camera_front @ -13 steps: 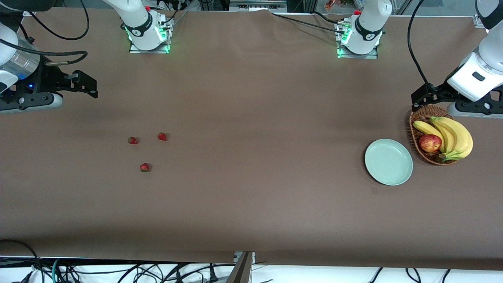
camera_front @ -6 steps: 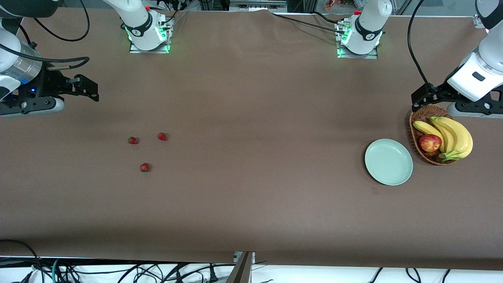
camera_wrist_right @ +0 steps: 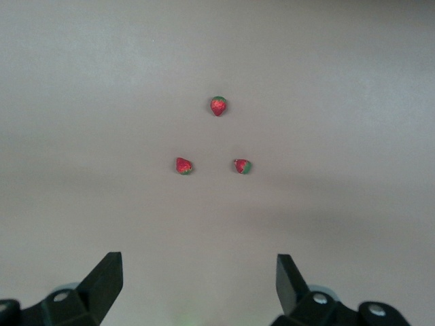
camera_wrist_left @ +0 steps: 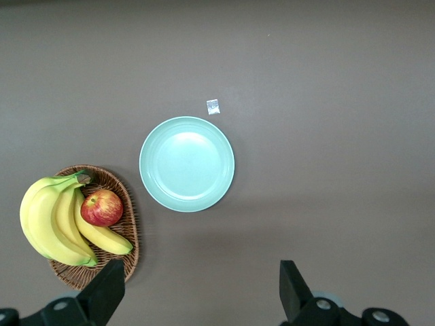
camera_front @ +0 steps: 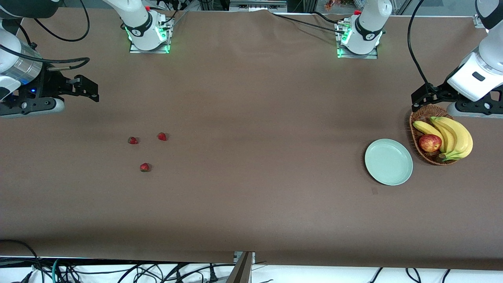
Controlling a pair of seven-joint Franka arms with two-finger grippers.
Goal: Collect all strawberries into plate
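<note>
Near the right arm's end of the desk (camera_front: 251, 204), three strawberries (camera_front: 145, 167) are lying; plate (camera_front: 388, 161) is sitting empty; both grippers' fingers, left (camera_wrist_left: 200, 292) and right (camera_wrist_right: 199, 285), are hanging open.

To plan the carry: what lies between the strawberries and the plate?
Only bare tablecloth lies between the strawberries and the plate, as the front view shows.

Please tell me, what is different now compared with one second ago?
The right gripper, open, has kept about the same height and shifted slightly toward the strawberries; nothing was grasped or released. The left gripper, the plate, the basket and the three strawberries stayed as they were.
</note>
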